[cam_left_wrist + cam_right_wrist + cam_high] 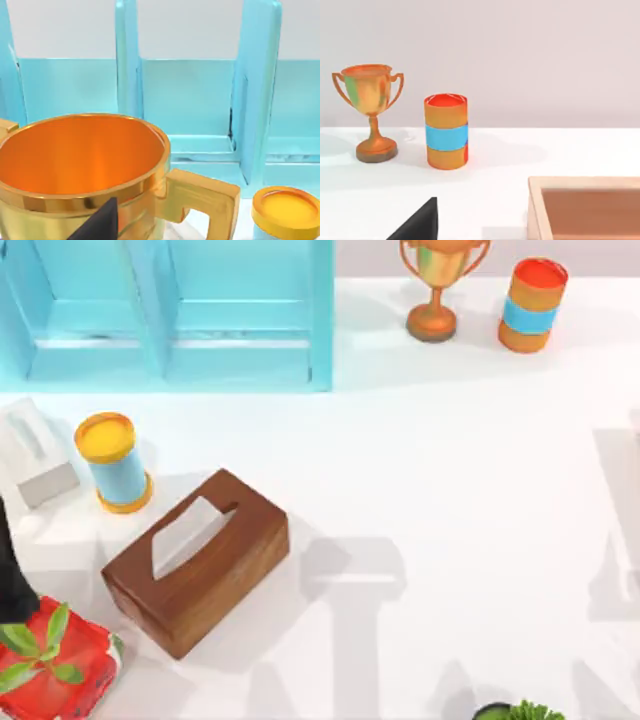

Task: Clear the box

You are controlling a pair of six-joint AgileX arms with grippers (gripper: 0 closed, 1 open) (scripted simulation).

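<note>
Arms first: our left arm (12, 570) shows as a dark shape at the table's left edge, just above the red pot (75, 685), and its wrist camera looks level toward the far blue shelf (170, 315). A dark tip of the left gripper (100, 225) sits right against a gold cup (82, 155) with an orange inside; we cannot tell how its jaws stand or whether they hold the cup. The right gripper (420, 222) hangs low over the white table (460, 480), facing far, near the open box (580, 183); we cannot tell its jaw state either. That box lies on the table nearer than the orange can (532, 305), and its inside is mostly out of sight. Counting, we see two cans, the orange one far right and a yellow-lidded one (115, 462) on the left. There are two cups, the gold one and a trophy (438, 285) beside the orange can. There are two plants, one (35, 650) in the red pot and one (530, 710) at the near edge. We count two tissue boxes, a brown one near left and a white one (35, 455) left of the yellow-lidded can.
</note>
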